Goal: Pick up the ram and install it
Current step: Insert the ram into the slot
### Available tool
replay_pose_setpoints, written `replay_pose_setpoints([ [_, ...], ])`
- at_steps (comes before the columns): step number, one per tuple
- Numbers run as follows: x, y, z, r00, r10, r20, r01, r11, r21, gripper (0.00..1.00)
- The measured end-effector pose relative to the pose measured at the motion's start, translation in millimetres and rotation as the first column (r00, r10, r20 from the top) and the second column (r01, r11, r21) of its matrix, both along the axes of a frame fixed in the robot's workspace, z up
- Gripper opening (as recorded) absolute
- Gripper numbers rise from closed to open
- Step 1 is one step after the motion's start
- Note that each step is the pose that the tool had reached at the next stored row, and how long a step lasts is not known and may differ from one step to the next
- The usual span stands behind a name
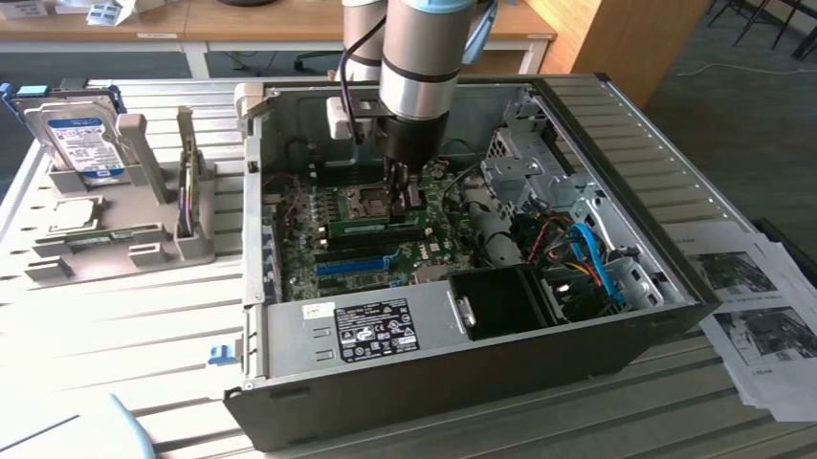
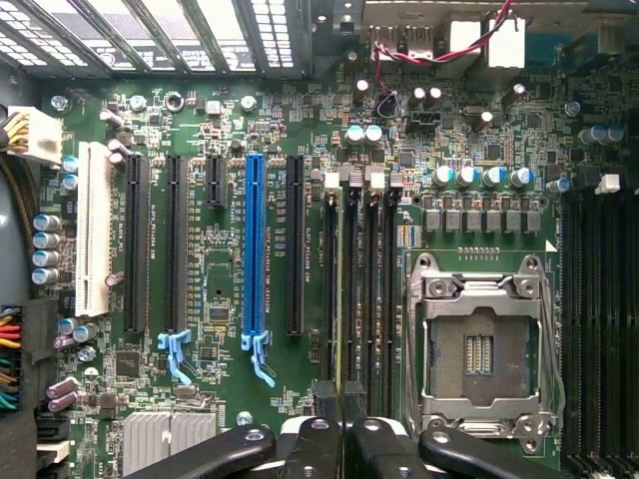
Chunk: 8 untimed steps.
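Pinching ram (image 1: 364,228) inside open case (image 1: 422,382)

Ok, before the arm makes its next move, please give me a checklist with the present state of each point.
1. The gripper is shut on the ram: ok.
2. The ram runs parallel to the memory slots, beside the processor socket: ok.
3. The ram is fully seated: cannot tell.
4. The white end clip is latched: cannot tell.
5. The blue slot is free: ok.
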<state>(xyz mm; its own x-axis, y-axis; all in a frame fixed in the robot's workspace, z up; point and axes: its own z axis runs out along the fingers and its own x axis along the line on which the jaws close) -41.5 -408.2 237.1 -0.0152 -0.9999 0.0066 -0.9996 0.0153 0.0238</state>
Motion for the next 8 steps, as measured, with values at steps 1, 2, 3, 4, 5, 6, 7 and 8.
replay_pose_setpoints([
  [1,-0.2,-0.1,0.1,1.0000,0.000,0.0018,0.000,1.0000,0.0028,0.11],
  [2,-0.5,0.0,0.0,1.0000,0.000,0.0039,0.000,1.0000,0.0052,0.11],
  [3,-0.6,0.0,-0.1,1.0000,0.000,0.0059,0.000,1.0000,0.0069,0.11],
  [4,-0.9,0.0,-0.1,1.0000,0.000,0.0078,0.000,1.0000,0.0079,0.11],
  [5,-0.9,0.0,-0.1,1.0000,0.000,0.0089,0.000,1.0000,0.0082,0.11],
  [6,-0.9,0.0,-0.2,1.0000,0.000,0.0092,0.000,1.0000,0.0084,0.11],
  [7,-0.9,0.0,-0.2,1.0000,0.000,0.0092,0.000,1.0000,0.0084,0.11],
  [8,-1.0,0.0,-0.1,1.0000,0.000,0.0092,0.000,1.0000,0.0083,0.11],
])
